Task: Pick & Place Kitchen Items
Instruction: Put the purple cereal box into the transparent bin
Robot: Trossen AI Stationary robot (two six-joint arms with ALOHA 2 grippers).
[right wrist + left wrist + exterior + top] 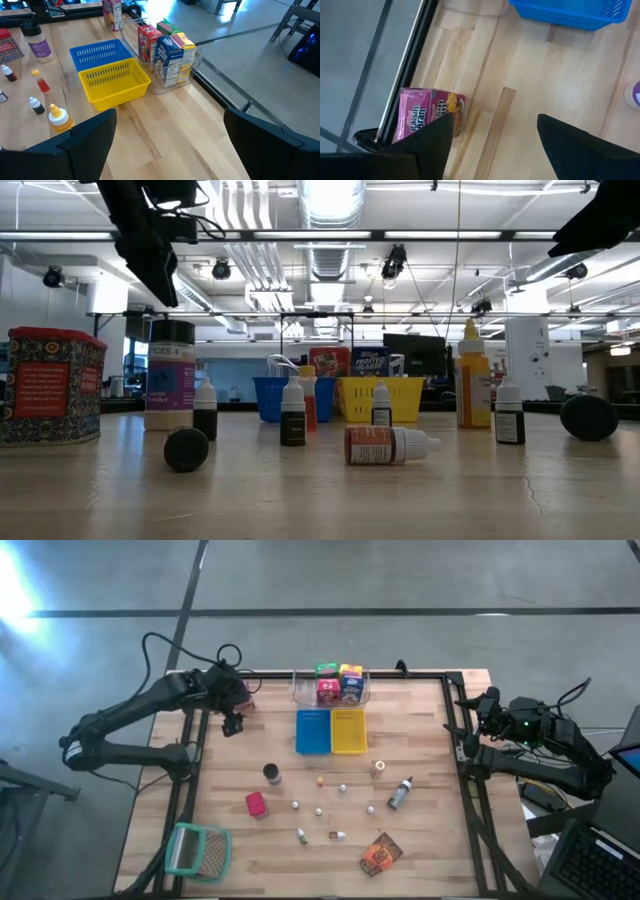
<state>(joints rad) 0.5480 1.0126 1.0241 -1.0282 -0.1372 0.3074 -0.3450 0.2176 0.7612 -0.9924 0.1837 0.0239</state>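
Observation:
A pink cereal box (427, 117) stands on the wood at the table's far left corner, next to the edge rail; it also shows as the pink box (243, 690). My left gripper (495, 120) hovers open above the table beside it, nothing between its fingers, and shows from above as the left gripper (232, 723). A dark jar (271, 773), a red can (256, 804), a grey bottle (400, 793), an orange packet (381, 854) and several tiny pieces lie on the middle and near part. My right gripper (170, 117) waits open at the table's right edge.
A clear tub (330, 688) with upright cereal boxes stands at the far edge, with a blue tray (313, 730) and a yellow tray (348, 730) just in front of it. A teal-rimmed mesh basket (197, 850) lies at the near left corner. Black rails frame the table.

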